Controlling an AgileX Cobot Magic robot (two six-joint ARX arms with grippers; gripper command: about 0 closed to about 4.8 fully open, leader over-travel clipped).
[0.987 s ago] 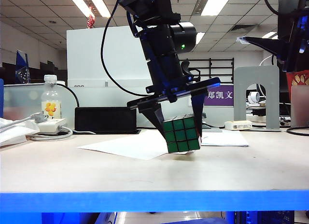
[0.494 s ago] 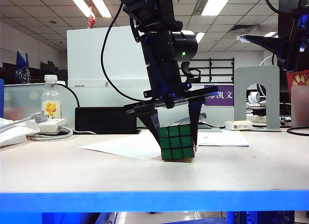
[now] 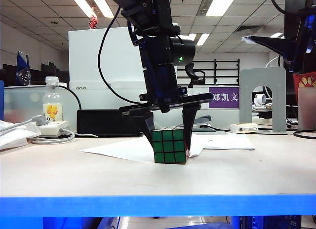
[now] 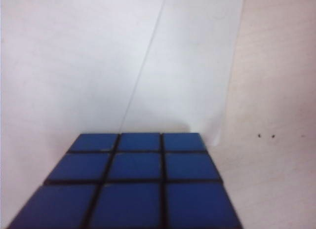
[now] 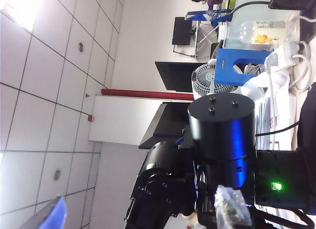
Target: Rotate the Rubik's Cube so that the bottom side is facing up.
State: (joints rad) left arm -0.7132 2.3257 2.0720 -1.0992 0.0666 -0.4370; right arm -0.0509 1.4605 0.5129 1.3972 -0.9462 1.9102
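Green-faced Rubik's Cube point(image 3: 169, 146), clamped in left gripper point(image 3: 168, 140), now lowered level onto paper point(image 3: 123, 149); right gripper open, empty.

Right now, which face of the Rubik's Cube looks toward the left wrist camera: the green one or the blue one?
The blue face of the Rubik's Cube, on the back side between the left gripper fingers. The green face looks sideways toward the exterior camera.

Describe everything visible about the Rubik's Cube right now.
The small black-framed 3x3 Rubik's Cube with glossy stickers shows a green face in the exterior view and a blue back face in the left wrist view. It stands level on the white paper sheet, clamped between the fingers of the black left gripper.
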